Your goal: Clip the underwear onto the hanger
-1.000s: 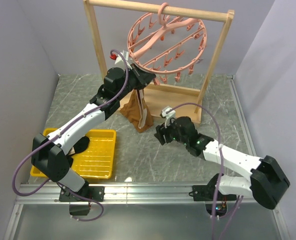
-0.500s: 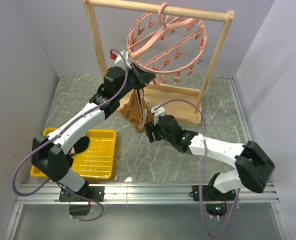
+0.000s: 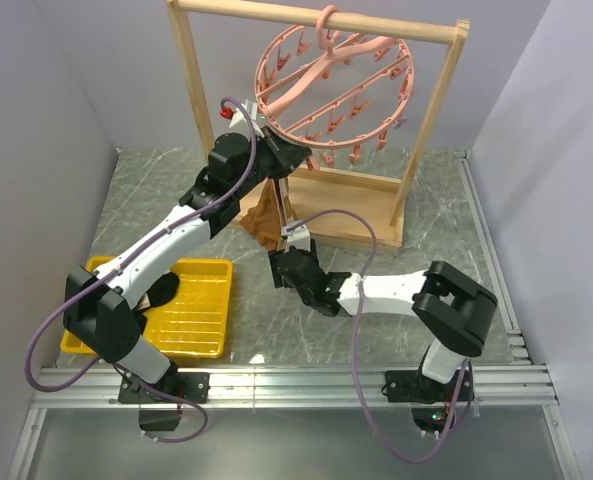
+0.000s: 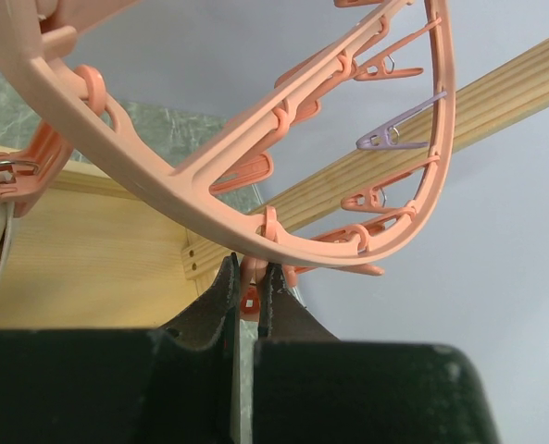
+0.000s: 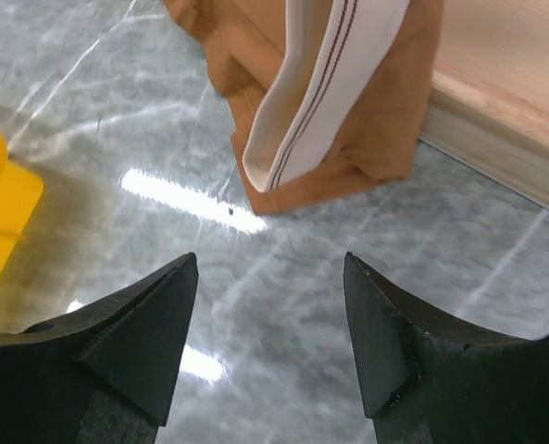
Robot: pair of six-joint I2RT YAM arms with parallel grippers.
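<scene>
The left gripper (image 4: 246,277) is up under the rim of the hanger (image 4: 209,176), a round salmon-pink ring hooked over the wooden rack (image 3: 186,100). Its jaws are clenched on one small clothespin clip (image 4: 249,298) dangling from that rim. Among the pink clips further out beyond the jaws there is a single lilac clip (image 4: 385,139).

The underwear (image 5: 348,139) hangs below and to the left of the left jaws as a narrow brown bunch. Its pale waistband, with thin dark stripes, loops out of the folds. The lower end reaches down to the grey marble surface (image 3: 426,200).

The right gripper (image 5: 269,277) is low over the surface with its jaws spread wide and grasping nothing. The bottom of the underwear is just ahead of them, apart from both tips. A yellow tray (image 5: 1,203) shows to their left.
</scene>
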